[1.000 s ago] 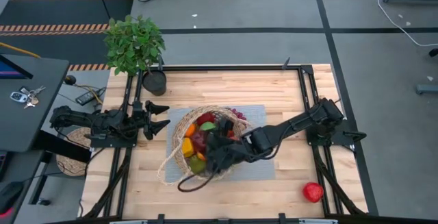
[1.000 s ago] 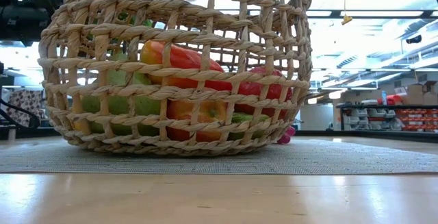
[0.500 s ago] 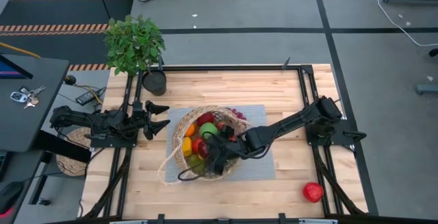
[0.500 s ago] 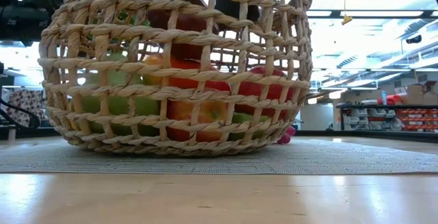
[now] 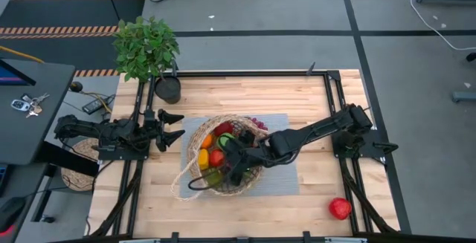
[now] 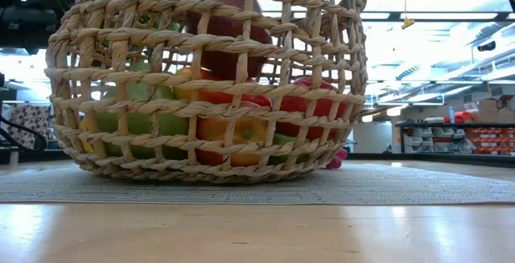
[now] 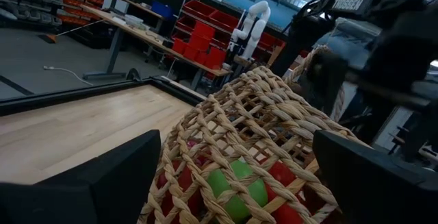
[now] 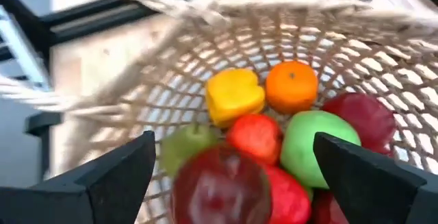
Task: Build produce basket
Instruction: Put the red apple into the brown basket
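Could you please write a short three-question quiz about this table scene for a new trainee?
1. True or false: the right gripper is over the basket.
2. Where does the loose red fruit lie? A) on the wood near the right arm's base B) beside the potted plant
3. Fill in: the left gripper waits ____ the basket.

Key: 1 true; 2 A; 3 outside.

Potted plant (image 5: pixel 147 48) – grey mat (image 5: pixel 286 176) – keys (image 5: pixel 25 104)
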`<act>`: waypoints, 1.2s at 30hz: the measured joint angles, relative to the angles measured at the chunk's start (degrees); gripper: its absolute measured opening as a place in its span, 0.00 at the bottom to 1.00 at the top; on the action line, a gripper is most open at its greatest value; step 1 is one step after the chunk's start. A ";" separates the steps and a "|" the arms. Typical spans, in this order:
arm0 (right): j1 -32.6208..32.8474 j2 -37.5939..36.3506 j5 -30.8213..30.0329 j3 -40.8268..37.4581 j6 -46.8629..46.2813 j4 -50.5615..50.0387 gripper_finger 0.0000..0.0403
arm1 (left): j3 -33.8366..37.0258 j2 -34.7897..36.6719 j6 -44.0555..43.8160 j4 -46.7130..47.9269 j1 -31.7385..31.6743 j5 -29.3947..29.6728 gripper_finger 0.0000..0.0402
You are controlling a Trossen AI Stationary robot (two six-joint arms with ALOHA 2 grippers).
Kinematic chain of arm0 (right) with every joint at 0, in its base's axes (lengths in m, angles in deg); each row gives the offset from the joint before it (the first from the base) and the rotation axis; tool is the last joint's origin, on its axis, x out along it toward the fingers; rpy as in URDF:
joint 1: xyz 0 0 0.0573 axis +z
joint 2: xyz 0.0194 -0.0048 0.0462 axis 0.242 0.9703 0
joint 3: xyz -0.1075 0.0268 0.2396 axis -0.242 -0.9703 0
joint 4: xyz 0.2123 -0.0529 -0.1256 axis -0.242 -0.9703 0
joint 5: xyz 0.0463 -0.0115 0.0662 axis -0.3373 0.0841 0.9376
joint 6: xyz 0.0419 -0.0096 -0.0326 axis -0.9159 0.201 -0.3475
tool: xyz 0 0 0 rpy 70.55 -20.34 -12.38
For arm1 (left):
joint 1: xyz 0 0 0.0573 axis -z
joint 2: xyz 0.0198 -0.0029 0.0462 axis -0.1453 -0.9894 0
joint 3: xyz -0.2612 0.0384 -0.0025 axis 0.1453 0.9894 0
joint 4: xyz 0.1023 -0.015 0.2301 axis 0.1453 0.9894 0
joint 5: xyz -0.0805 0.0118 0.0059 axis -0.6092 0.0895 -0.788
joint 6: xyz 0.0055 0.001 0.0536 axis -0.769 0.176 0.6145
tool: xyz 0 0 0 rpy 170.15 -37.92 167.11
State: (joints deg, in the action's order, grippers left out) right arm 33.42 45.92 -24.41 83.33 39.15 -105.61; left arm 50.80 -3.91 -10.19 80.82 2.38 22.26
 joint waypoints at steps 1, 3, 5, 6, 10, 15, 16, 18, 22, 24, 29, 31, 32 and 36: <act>0.42 -0.02 -0.18 1.26 -0.28 -1.12 0.99 | 0.00 0.01 0.00 0.00 0.00 0.00 0.97; 1.52 -0.06 0.69 3.85 -1.37 -4.46 0.99 | 0.00 0.00 -0.02 0.00 -0.01 -0.01 0.97; 2.98 -0.07 3.26 5.73 -2.14 -6.81 0.99 | 0.00 -0.01 -0.02 0.00 0.01 -0.02 0.97; 3.95 -0.08 5.07 6.28 -2.22 -7.22 0.98 | 0.00 0.00 -0.02 0.00 -0.01 -0.02 0.97; 8.95 -0.11 12.45 6.77 -3.29 -7.08 0.97 | 0.00 0.02 0.00 0.00 -0.01 0.00 0.97; 15.32 -0.10 11.72 6.76 -13.47 -16.68 0.93 | 0.00 0.00 -0.02 0.00 -0.01 -0.01 0.97; 16.46 -0.09 10.99 6.75 -16.45 -19.81 0.92 | 0.00 0.01 -0.01 0.00 -0.01 -0.02 0.97; 18.61 -0.09 9.68 6.75 -22.73 -25.87 0.91 | 0.00 0.01 -0.02 0.00 -0.01 -0.02 0.97; 22.84 -0.10 8.15 6.14 -36.92 -38.46 0.88 | 0.00 0.00 -0.02 0.00 -0.01 -0.02 0.97; 24.91 -0.11 7.53 4.47 -44.40 -43.45 0.87 | 0.00 0.02 -0.02 0.00 -0.01 -0.02 0.97; 30.04 -0.07 17.64 -2.78 -59.01 -46.87 0.87 | 0.00 0.01 -0.02 0.00 0.01 0.01 0.97; 31.99 -0.04 23.81 -4.97 -62.81 -46.80 0.88 | 0.00 -0.01 -0.02 0.01 0.00 -0.02 0.97; 32.81 -0.04 26.36 -6.05 -64.44 -46.83 0.89 | 0.00 0.01 -0.02 0.00 -0.01 -0.02 0.97; 35.41 -0.04 31.78 -9.79 -68.28 -46.92 0.96 | 0.00 0.02 -0.02 0.00 0.00 -0.02 0.97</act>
State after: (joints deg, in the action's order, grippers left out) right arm 68.83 45.87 7.37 73.54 -29.13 -152.53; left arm 50.80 -3.89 -10.21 80.82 2.38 22.25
